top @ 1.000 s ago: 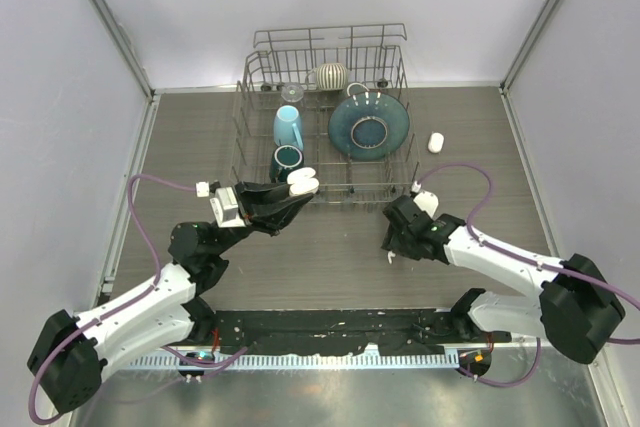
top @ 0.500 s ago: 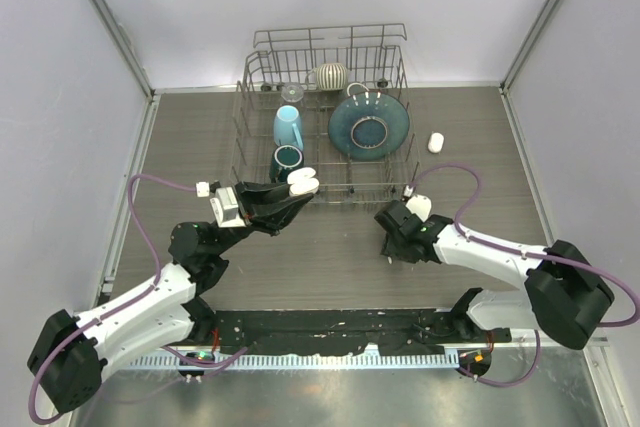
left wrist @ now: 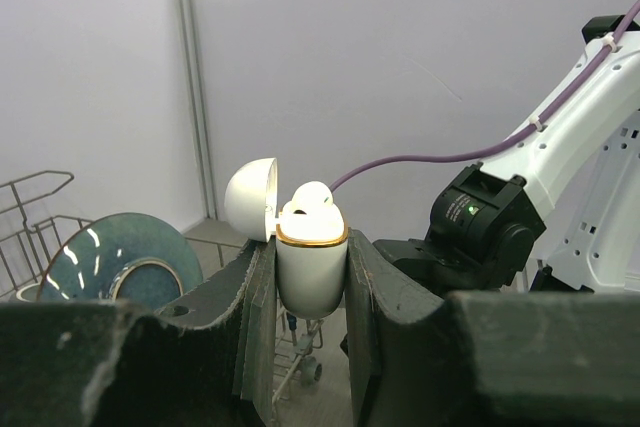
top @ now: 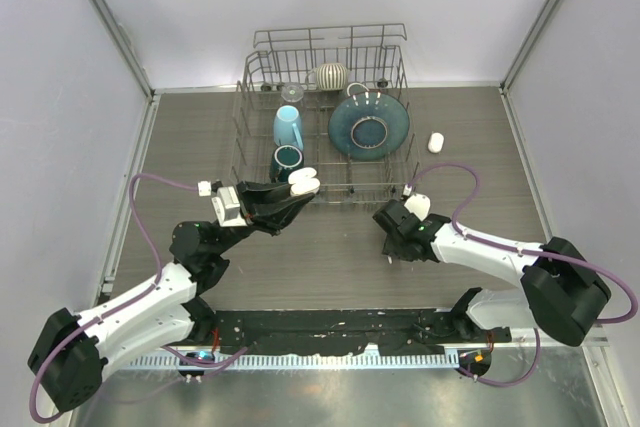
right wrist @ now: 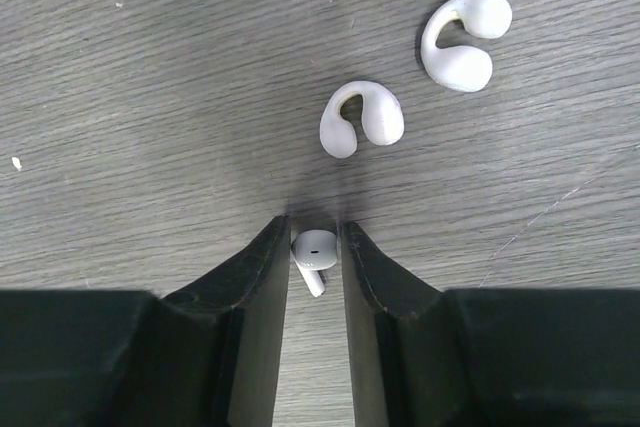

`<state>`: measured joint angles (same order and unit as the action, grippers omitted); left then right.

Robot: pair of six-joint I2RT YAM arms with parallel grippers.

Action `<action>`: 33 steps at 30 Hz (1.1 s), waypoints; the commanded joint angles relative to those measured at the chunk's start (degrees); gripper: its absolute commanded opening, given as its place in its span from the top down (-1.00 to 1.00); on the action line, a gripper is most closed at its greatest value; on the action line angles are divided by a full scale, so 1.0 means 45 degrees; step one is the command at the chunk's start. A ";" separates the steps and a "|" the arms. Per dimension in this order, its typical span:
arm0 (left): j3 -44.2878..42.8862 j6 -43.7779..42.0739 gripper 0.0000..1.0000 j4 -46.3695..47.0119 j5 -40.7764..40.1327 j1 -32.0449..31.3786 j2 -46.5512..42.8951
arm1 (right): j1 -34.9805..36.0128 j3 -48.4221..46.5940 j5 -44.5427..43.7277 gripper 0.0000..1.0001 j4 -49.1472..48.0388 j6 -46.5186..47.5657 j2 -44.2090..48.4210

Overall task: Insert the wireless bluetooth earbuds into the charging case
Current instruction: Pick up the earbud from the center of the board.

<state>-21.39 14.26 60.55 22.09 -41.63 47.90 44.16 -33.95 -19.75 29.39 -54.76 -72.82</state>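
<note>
The left gripper (left wrist: 311, 247) is pinching a white case (left wrist: 311, 282) between its two fingers. It holds the case upright, up in the air. The lid (left wrist: 250, 199) is flipped open to one side. One white earbud (left wrist: 312, 203) sits in the top of the case and pokes up a little above the gold rim. Seen from above, the case hangs over the table (top: 200, 137), just in front of the near side of the dish rack (top: 328, 42).

The right gripper (right wrist: 315, 232) points down at the table at a slant. Its two fingers stand close together, and a small earbud (right wrist: 314, 249) lies on the table between them. The fingers are very near it on both sides, but I cannot tell if they are pressing on it. Its short stem points back toward the gripper.

Just past the fingertips lie two curled earbuds, each shaped like a little hook. The near curled earbud (right wrist: 362, 119) is close to the fingers but not touching them. The far curled earbud (right wrist: 463, 39) lies a bit farther off to the side, apart from the near one.

The dish rack holds a big blue plate (top: 369, 127), a light blue cup (top: 288, 127), a dark cup (top: 287, 160), a clear glass (top: 292, 93) and a striped round pot (top: 331, 75). A second white case (top: 436, 142) lies shut on the table, just beside the rack on its right.
</note>
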 commanded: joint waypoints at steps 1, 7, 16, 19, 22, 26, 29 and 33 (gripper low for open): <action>0.0026 -0.0201 1.00 0.0665 -0.0103 -0.0047 -0.0019 | 0.0050 -0.0306 -0.0436 0.37 -0.0300 -0.0096 -0.0127; 0.0007 -0.0161 1.00 0.0704 -0.0103 -0.0047 0.0000 | 0.0069 -0.0287 -0.0319 0.38 -0.0280 -0.0038 -0.0127; 0.0007 -0.0103 1.00 0.0684 -0.0084 -0.0047 0.0039 | 0.0108 -0.0169 -0.0182 0.24 -0.0261 0.0099 -0.0030; 0.0026 -0.0122 1.00 0.0684 -0.0084 -0.0066 0.0059 | 0.0147 -0.0169 -0.0104 0.29 -0.0280 0.0099 -0.0049; 0.0007 -0.0084 1.00 0.0684 -0.0084 -0.0066 0.0078 | 0.0264 -0.0111 -0.0084 0.28 -0.0319 0.0041 0.0029; 0.0007 -0.0044 1.00 0.0762 -0.0025 -0.0047 0.0156 | 0.0342 -0.0033 -0.0123 0.29 -0.0319 -0.0018 0.0010; -0.0013 -0.0044 1.00 0.0743 -0.0025 -0.0047 0.0176 | 0.0381 0.0026 -0.0143 0.29 -0.0319 -0.0057 -0.0030; -0.0013 0.0014 1.00 0.0743 -0.0025 -0.0066 0.0176 | 0.0401 0.0045 -0.0182 0.28 -0.0280 -0.0096 0.0029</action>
<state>-21.17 14.50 60.60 22.09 -41.63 48.75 45.43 -34.00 -19.31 28.67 -54.19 -73.01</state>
